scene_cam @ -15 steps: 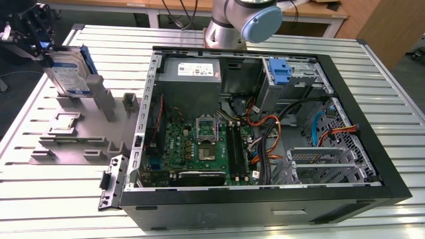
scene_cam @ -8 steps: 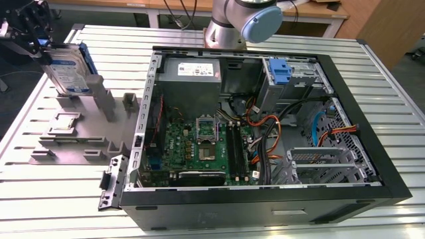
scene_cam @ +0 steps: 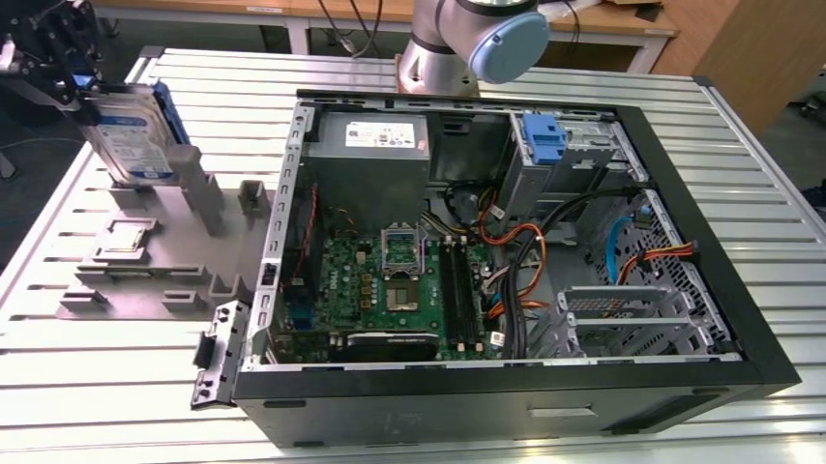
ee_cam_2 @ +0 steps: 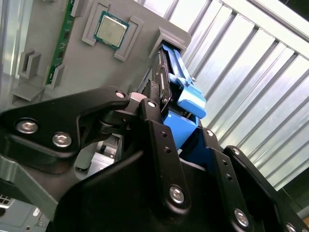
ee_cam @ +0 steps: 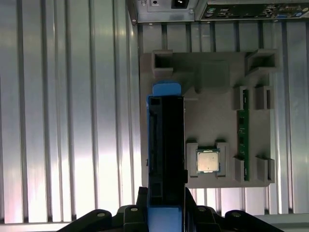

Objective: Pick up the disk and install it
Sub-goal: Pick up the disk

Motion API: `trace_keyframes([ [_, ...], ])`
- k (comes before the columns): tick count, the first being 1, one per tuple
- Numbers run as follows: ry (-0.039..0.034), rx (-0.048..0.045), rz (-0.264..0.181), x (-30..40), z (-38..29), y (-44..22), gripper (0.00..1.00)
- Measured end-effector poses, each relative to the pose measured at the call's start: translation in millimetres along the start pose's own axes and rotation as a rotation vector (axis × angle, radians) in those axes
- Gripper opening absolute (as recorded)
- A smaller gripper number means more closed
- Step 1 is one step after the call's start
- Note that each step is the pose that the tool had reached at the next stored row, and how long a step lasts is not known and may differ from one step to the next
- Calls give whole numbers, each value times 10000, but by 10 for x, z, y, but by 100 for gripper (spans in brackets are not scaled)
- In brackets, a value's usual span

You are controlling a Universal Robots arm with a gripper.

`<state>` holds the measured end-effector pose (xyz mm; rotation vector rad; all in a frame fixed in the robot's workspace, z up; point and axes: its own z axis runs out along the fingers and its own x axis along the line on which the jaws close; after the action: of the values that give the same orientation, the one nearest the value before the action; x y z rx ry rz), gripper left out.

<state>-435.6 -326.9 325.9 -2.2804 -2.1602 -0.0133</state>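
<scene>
You see the tool cut off by the exterior view's left edge, and it hides the top of the disk.

We take this for a robotics lab: a robot arm stands at a slatted metal table carrying an opened desktop computer case and a grey parts fixture, wooden furniture behind.
</scene>
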Motion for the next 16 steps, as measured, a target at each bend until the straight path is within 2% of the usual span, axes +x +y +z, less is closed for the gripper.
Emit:
trace_keyframes([
  [16, 2, -4, 0, 1, -124, 1, 37],
])
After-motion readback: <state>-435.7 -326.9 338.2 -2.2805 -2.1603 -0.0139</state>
